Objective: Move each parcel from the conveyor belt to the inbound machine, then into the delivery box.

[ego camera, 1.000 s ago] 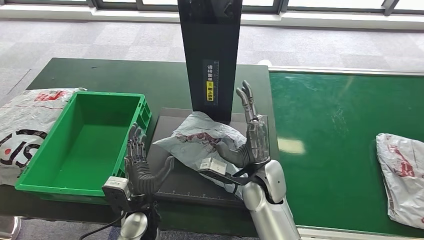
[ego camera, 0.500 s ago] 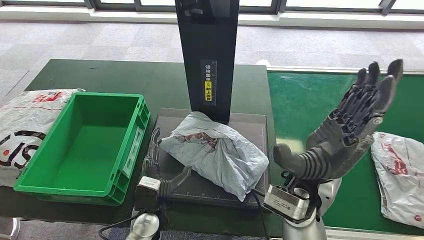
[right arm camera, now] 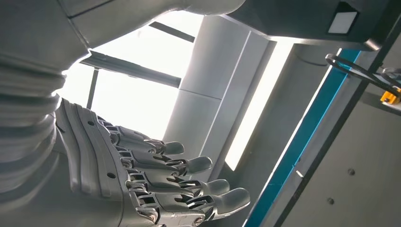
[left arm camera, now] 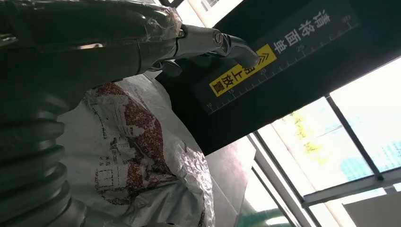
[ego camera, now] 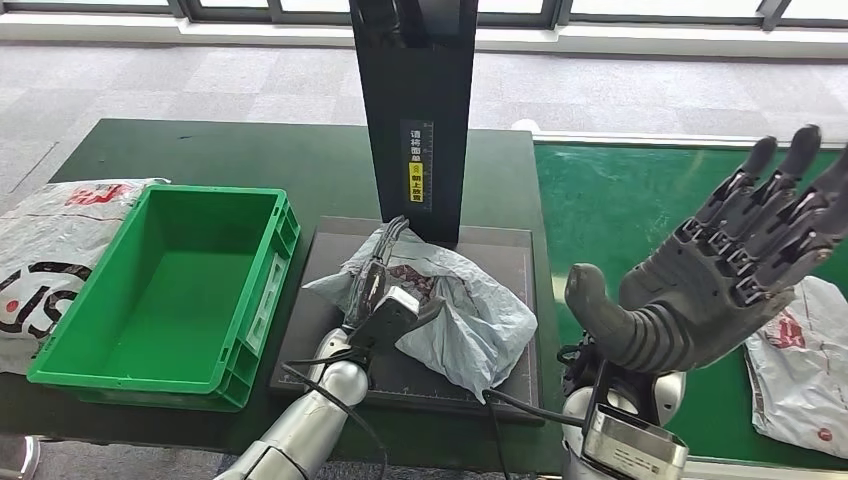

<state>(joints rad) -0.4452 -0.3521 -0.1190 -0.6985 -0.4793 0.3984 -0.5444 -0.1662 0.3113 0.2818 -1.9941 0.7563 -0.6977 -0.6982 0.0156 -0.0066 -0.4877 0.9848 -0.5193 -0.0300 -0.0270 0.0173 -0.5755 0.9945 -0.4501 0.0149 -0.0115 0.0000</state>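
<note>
One parcel (ego camera: 440, 300) lies on the inbound machine (ego camera: 510, 370), beside the green box (ego camera: 90, 370).

Bright daylight floods in from the windows (right arm camera: 127, 101), blowing them out, while the nearby right hand (ego camera: 715, 280) looks soft.

You have a dark green desk (ego camera: 230, 160) across the left and middle of the head view. On it, at the left, sits a green crate (ego camera: 260, 300), and a grey printed bag (ego camera: 40, 250) lies at the far left edge, touching the crate's outer wall. In the middle a dark flat scanner plate (ego camera: 500, 370) rests on the desk, with a tall black post (ego camera: 415, 100) rising from its far edge. A crumpled grey parcel (ego camera: 460, 310) lies on that plate. At the right, the bright green conveyor belt (ego camera: 620, 220) adjoins the desk and carries another parcel (ego camera: 800, 370) at the lower right.
</note>
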